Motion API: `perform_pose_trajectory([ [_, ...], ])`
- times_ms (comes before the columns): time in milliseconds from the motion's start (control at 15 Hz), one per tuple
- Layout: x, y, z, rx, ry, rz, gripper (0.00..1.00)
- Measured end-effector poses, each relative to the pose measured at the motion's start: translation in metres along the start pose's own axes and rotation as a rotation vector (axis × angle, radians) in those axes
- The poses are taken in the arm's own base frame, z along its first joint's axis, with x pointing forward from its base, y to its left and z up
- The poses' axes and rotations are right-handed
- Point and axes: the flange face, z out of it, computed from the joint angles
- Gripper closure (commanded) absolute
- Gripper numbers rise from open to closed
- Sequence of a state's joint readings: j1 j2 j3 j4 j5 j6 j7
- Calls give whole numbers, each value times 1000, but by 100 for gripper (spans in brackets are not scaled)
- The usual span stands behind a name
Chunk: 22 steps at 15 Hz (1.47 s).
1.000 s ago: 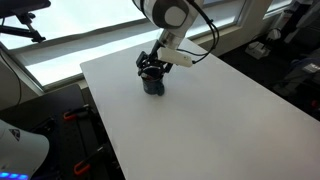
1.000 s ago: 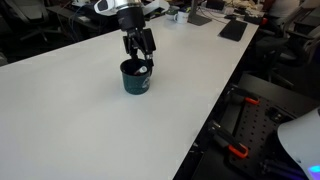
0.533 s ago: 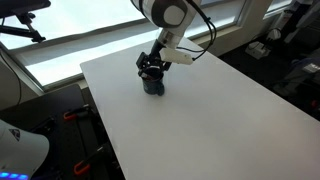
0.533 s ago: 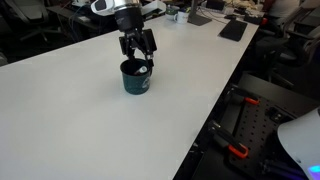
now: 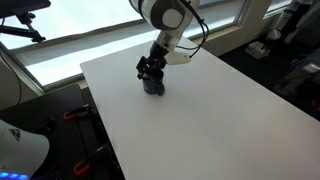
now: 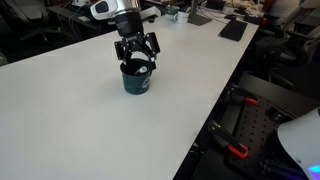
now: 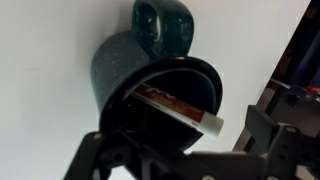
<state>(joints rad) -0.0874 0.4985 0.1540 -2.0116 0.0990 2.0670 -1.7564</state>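
Observation:
A dark teal mug (image 5: 154, 87) stands on the white table (image 5: 220, 125), and it shows in both exterior views (image 6: 135, 82). In the wrist view the mug (image 7: 118, 72) has its handle pointing away, and a red and white tube (image 7: 180, 108) lies slanted inside it, its white cap end resting over the rim. My gripper (image 5: 150, 70) hangs right over the mug's mouth (image 6: 136, 62). In the wrist view its fingers (image 7: 180, 148) are spread wide on either side of the tube and do not touch it.
The table edge runs close to a dark bench with red-handled tools (image 6: 236, 150). Desks with keyboards and clutter (image 6: 232, 28) stand behind. A bright window ledge (image 5: 70, 45) lies beyond the table's far side.
The wrist has turned above the mug and the fingers are still spread wide. The mug has stayed in place with the tube in it.

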Motion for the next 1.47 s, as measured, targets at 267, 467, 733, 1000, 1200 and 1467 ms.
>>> perform_pose_trajectory([
  [267,-4,1,6,9,6,-88,32],
  [467,-8,1,4,7,9,-116,46],
  [733,-11,0,2,16,11,-122,78],
  [1000,-13,-1,1,17,12,-118,87],
  [1200,-14,-1,0,16,12,-118,87],
  [1467,-14,-1,0,15,12,-118,87],
])
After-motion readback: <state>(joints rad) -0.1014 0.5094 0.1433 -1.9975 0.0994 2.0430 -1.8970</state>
